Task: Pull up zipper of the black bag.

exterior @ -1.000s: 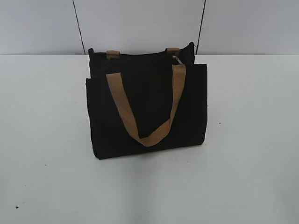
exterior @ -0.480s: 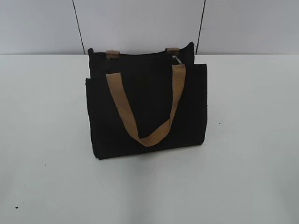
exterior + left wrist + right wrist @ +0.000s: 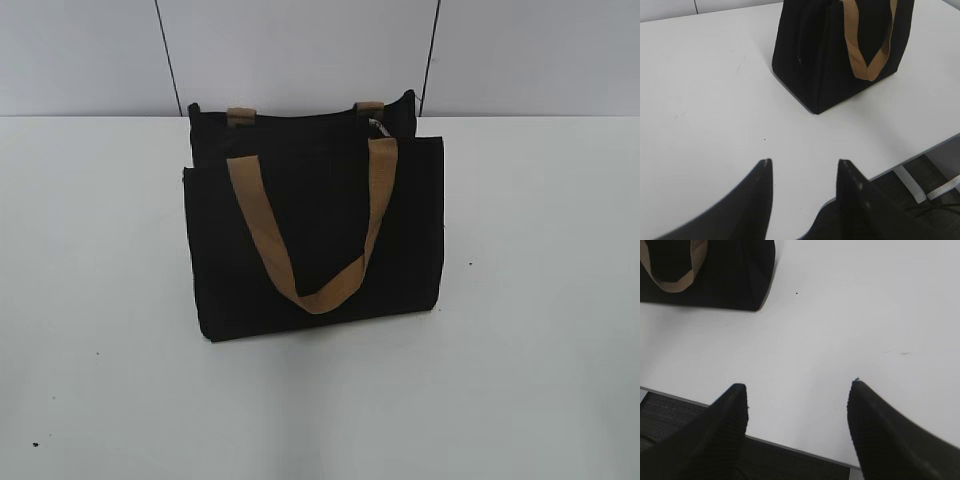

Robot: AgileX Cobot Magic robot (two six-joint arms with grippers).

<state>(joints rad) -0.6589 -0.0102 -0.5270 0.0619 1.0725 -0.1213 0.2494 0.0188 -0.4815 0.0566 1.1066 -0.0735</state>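
The black bag point(image 3: 310, 230) stands upright in the middle of the white table, with a tan handle point(image 3: 300, 250) hanging down its front. A small silver pull ring of the zipper point(image 3: 378, 127) shows at the top edge near the right handle. The bag also shows in the left wrist view point(image 3: 825, 55) at the top and in the right wrist view point(image 3: 730, 275) at the top left. My left gripper point(image 3: 802, 162) is open and empty over the table's front edge, far from the bag. My right gripper point(image 3: 799, 385) is open and empty near the front edge. Neither gripper shows in the exterior view.
The white table point(image 3: 520, 300) spreads on all sides of the bag. Its front edge point(image 3: 920, 155) shows in the left wrist view, with dark floor below. A grey panelled wall point(image 3: 300, 50) stands behind the table.
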